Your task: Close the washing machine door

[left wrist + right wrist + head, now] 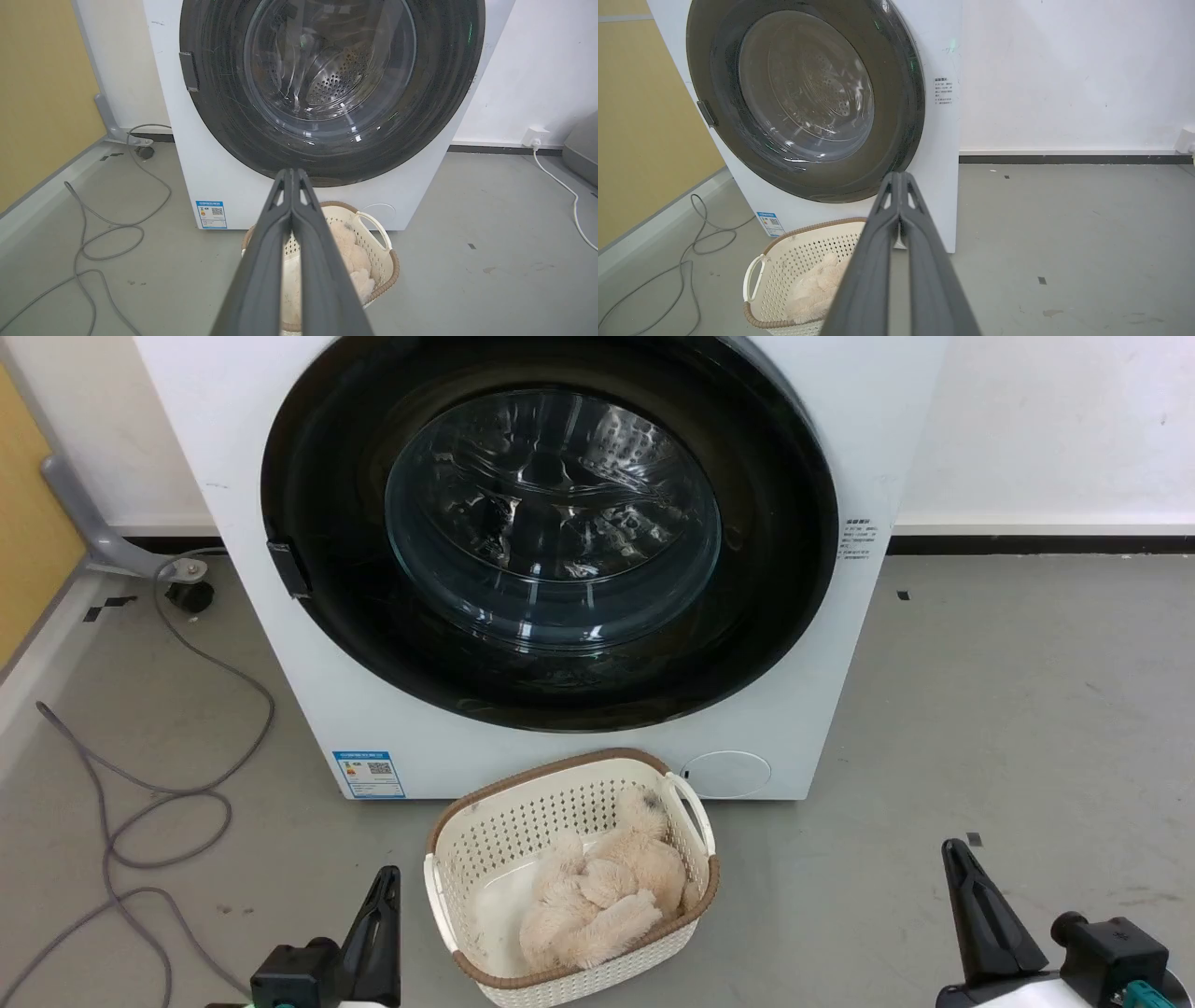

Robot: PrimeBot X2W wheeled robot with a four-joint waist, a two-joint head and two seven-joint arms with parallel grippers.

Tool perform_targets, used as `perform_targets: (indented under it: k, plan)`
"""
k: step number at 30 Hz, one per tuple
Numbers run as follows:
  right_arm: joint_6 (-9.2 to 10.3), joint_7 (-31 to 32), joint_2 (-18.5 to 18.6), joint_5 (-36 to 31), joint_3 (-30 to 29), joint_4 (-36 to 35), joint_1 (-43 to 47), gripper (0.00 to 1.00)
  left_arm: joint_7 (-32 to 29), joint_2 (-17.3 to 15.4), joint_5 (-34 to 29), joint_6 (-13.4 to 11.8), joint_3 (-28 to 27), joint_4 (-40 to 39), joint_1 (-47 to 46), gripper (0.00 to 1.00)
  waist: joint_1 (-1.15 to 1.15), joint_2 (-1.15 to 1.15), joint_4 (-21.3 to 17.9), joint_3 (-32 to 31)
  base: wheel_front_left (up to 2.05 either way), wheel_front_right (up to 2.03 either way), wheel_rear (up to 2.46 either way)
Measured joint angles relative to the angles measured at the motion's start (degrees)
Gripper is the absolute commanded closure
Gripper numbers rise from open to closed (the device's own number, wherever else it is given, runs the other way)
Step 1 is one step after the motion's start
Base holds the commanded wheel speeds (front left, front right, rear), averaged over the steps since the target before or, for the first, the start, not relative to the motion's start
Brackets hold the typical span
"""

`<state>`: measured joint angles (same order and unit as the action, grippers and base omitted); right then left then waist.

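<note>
The left gripper (385, 887) and right gripper (959, 863) are hovering near, each with fingers pressed together and holding nothing, with the basket (569, 765) sitting between them, and on its far side the door (551, 523) is sitting slightly ajar, not quite flat against the washer (822, 700).

Washing machine door (551, 537) slightly ajar, white washing machine (560, 756)

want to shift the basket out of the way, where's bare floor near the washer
Best patch: the bare floor right of the washing machine, bordered by the back wall's skirting and the right gripper. Crowded: straight in front, where the laundry basket sits close to the washer, and the left side, where a grey cable loops across the floor.
</note>
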<state>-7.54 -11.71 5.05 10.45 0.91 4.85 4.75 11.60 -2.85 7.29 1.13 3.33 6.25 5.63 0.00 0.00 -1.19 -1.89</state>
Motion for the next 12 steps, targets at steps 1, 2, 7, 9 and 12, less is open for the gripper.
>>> perform_targets:
  k: [1, 2, 7, 9, 12]
  plan:
    - [0.0, 0.03, -0.01, -0.08, 0.01, -0.03, -0.01, 1.0, -0.03, 0.0, -0.14, 0.0, -0.05, -0.05, -0.03, 1.0, 0.0, 0.0, 0.01, 0.02, 0.0, 0.0, 0.0]
    - [0.0, 0.1, -0.03, -0.23, 0.0, -0.07, -0.01, 1.0, -0.07, 0.0, -0.15, 0.0, -0.07, -0.13, -0.05, 1.0, 0.0, 0.0, 0.02, 0.04, 0.0, 0.0, 0.0]
    - [0.0, 0.63, -0.13, -1.11, -0.04, -0.32, -0.08, 1.0, -0.79, 0.0, -0.36, -0.01, -0.25, -0.43, -0.13, 1.0, 0.0, 0.0, 0.08, 0.13, 0.0, 0.0, 0.0]
    - [0.0, 1.09, -0.16, -1.36, -0.07, -0.36, -0.26, 1.0, -1.04, 0.0, -0.66, -0.02, -0.27, -0.56, -0.16, 1.0, 0.0, 0.0, 0.11, 0.17, 0.0, 0.0, 0.0]
    - [0.0, 1.53, -0.23, -1.48, -0.09, -0.58, -0.52, 1.0, -1.29, 0.0, -0.75, -0.02, -0.35, -0.73, -0.49, 1.0, 0.0, 0.0, 0.14, 0.23, 0.0, 0.0, 0.0]
